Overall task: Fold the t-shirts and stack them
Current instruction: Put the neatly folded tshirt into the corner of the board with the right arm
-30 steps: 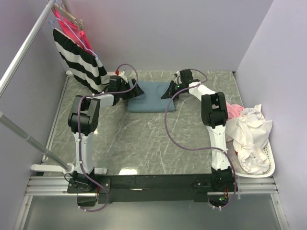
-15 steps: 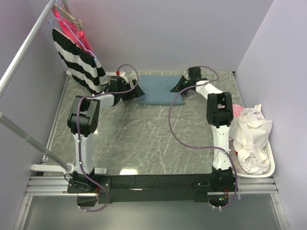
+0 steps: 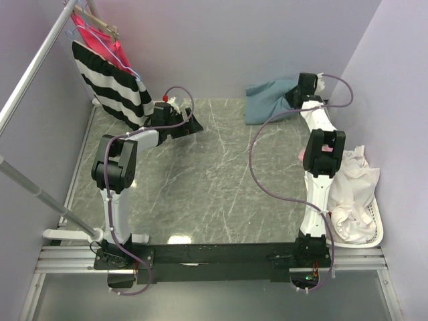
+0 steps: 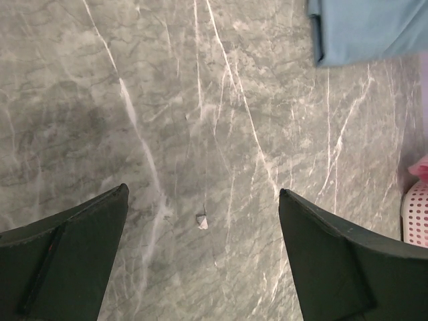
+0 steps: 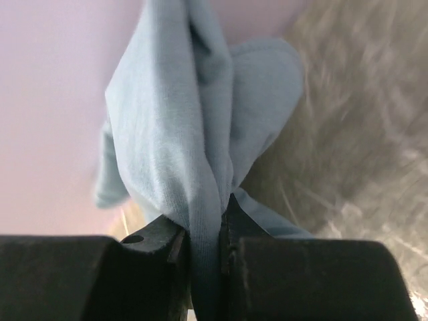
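The slate-blue t-shirt [image 3: 267,100] hangs bunched at the back right of the table, against the back wall. My right gripper [image 3: 294,93] is shut on it; the right wrist view shows the cloth [image 5: 194,134] pinched between the jaws. A corner of the shirt [image 4: 368,27] shows at the top right of the left wrist view. My left gripper [image 3: 195,126] is open and empty, low over the marble table [image 3: 214,180] at the back left, its fingers [image 4: 67,254] wide apart.
A black-and-white striped garment [image 3: 114,87] and a red-pink one [image 3: 100,40] hang on a rail at the back left. A white basket [image 3: 361,227] with white and pink clothes stands at the right edge. A small white scrap [image 4: 201,220] lies on the table.
My right gripper has carried the blue shirt from the table's back middle up and to the back right corner. My left gripper is still open and stays at the back left.
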`<state>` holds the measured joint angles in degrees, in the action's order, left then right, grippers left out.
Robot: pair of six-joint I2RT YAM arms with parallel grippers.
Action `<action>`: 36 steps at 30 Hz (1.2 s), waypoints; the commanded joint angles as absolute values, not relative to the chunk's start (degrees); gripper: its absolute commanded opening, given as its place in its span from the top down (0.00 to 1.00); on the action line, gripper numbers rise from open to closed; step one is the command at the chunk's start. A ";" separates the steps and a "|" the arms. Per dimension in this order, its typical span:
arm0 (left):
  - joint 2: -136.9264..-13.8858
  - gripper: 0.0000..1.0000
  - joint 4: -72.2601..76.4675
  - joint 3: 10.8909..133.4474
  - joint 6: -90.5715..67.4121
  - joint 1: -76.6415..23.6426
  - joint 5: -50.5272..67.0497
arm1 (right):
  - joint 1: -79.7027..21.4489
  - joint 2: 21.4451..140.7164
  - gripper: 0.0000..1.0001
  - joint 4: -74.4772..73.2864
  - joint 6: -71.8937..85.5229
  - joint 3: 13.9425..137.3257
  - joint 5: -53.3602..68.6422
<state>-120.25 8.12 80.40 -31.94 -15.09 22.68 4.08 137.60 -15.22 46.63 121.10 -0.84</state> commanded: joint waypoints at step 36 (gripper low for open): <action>-120.50 0.01 5.97 83.68 -30.50 -16.79 26.55 | 10.20 101.34 0.00 11.33 37.98 76.04 -15.85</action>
<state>-124.36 5.28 83.61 -32.01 -16.01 29.26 12.45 107.18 -2.76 42.68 80.31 -18.81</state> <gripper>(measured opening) 0.994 0.994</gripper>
